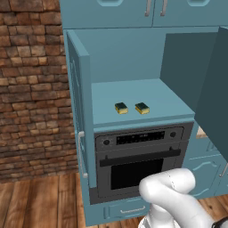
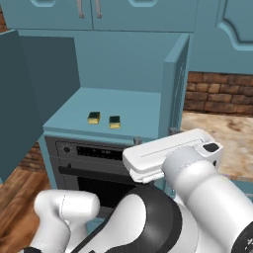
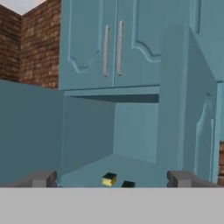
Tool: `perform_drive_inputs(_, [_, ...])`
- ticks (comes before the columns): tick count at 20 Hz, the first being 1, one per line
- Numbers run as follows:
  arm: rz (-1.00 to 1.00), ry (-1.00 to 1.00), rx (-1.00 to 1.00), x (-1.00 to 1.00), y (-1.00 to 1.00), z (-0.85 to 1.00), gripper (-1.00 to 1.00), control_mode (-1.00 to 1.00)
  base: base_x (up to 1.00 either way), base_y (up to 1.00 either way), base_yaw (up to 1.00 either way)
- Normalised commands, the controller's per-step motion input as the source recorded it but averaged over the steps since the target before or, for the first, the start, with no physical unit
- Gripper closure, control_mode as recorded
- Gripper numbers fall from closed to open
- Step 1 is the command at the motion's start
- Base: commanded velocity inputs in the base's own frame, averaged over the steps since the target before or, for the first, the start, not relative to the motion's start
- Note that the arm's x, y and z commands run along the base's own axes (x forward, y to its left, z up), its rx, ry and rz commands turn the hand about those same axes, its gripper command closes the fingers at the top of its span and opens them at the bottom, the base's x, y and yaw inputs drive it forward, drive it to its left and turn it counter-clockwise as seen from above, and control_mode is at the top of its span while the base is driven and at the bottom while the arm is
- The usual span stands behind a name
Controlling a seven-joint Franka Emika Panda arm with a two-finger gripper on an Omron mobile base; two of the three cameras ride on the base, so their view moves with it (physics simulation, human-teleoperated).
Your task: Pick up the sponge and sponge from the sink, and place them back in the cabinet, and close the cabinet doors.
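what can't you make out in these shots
- Right door: cut off by the left base view's right edge.
- Left door: cut off by the right base view's left edge.
- One sponge: the hand view's bottom band hides most of it; the other sponge shows.
- Oven: lower part behind the arm.

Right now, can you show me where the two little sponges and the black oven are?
Left yellow sponge with green top (image 1: pixel 121 108), left base view, on its green top.
Right yellow sponge with green top (image 1: pixel 142 108), left base view, on its green top.
Black built-in oven (image 1: pixel 136 173), left base view, on its door glass.
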Motion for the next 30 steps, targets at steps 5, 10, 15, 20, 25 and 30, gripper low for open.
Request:
perform_drive_inputs(5, [0.06, 0.0, 0.0, 0.11, -0.04, 0.0, -1.0, -1.0, 0.0, 0.0, 0.0])
perform_drive_inputs(10, [0.07, 0.0, 0.0, 0.09, -0.1, 0.0, -1.0, -1.0, 0.0, 0.0, 0.0])
perform_drive_inputs(15, [0.08, 0.0, 0.0, 0.11, -0.09, 0.0, -1.0, -1.0, 0.0, 0.0, 0.0])
perform_drive_inputs(20, [0.07, 0.0, 0.0, 0.15, -0.04, 0.0, -1.0, -1.0, 0.0, 0.0, 0.0])
perform_drive_inputs(25, [0.07, 0.0, 0.0, 0.12, -0.04, 0.0, -1.0, -1.0, 0.0, 0.0, 0.0])
perform_drive_inputs(30, [0.08, 0.0, 0.0, 0.06, -0.16, 0.0, -1.0, -1.0, 0.0, 0.0, 0.0])
